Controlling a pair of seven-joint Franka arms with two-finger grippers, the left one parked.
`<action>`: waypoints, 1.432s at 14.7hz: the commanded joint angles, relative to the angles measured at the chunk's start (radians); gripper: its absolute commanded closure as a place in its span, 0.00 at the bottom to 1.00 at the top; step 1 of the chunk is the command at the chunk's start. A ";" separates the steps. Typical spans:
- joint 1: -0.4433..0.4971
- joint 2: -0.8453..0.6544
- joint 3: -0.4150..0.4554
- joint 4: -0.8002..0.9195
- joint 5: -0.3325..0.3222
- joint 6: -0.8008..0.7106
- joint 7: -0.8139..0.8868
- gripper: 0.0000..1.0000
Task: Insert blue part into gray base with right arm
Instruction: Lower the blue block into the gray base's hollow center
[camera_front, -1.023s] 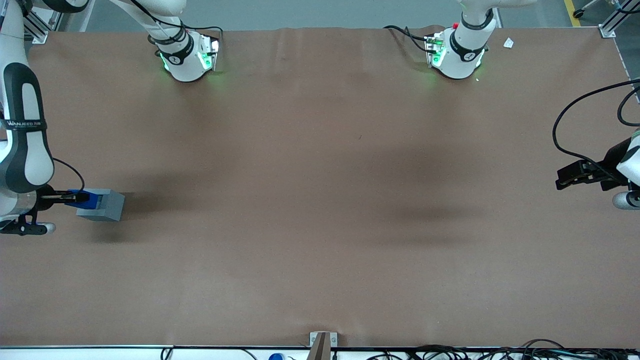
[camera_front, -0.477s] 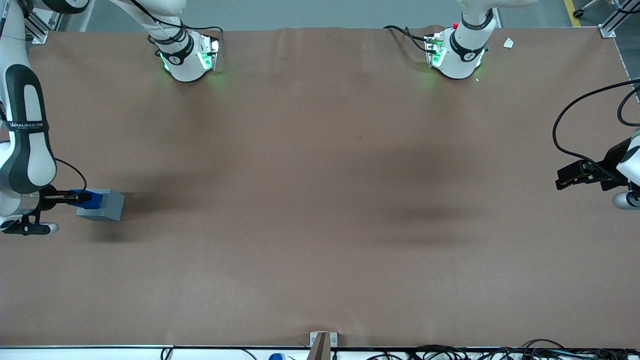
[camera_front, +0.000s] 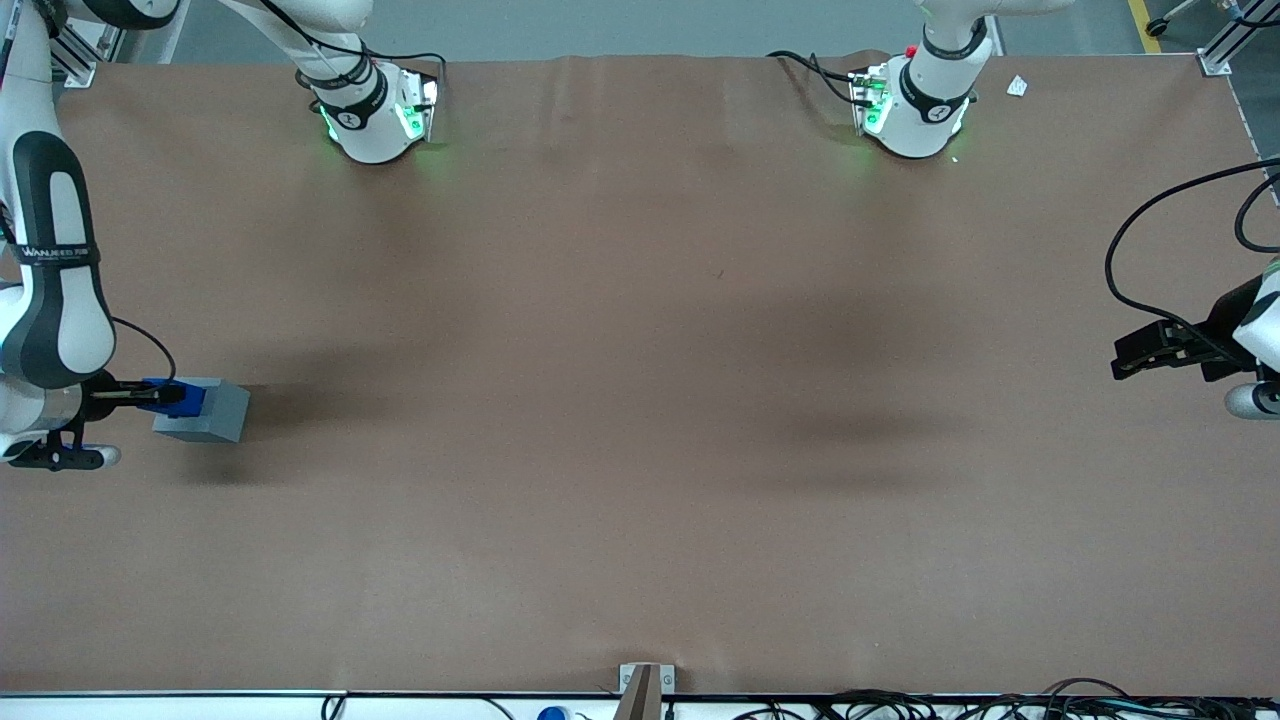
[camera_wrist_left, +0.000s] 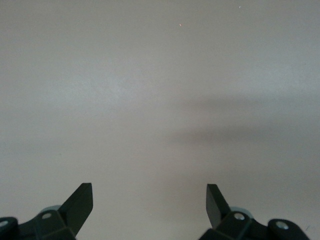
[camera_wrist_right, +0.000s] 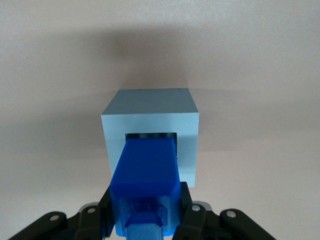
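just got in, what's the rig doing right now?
The right arm is working at its own end of the table. Its gripper is shut on the blue part and holds it right over the gray base. The part's leading end lines up with the square recess in the base's top and appears to be just entering it. It isn't fully seated yet: most of the blue body is above the base.

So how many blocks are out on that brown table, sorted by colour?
Blue: 1, the blue part, clamped in the gripper with its tip at the recess of the gray block, at the working arm's end of the table.
Gray: 1, the gray base, resting on the table.
Total: 2
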 joint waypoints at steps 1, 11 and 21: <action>-0.010 -0.003 0.010 -0.006 -0.005 -0.004 0.017 0.74; -0.013 0.018 0.010 -0.005 0.010 0.007 0.017 0.61; -0.011 0.018 0.010 0.000 0.010 0.006 0.015 0.23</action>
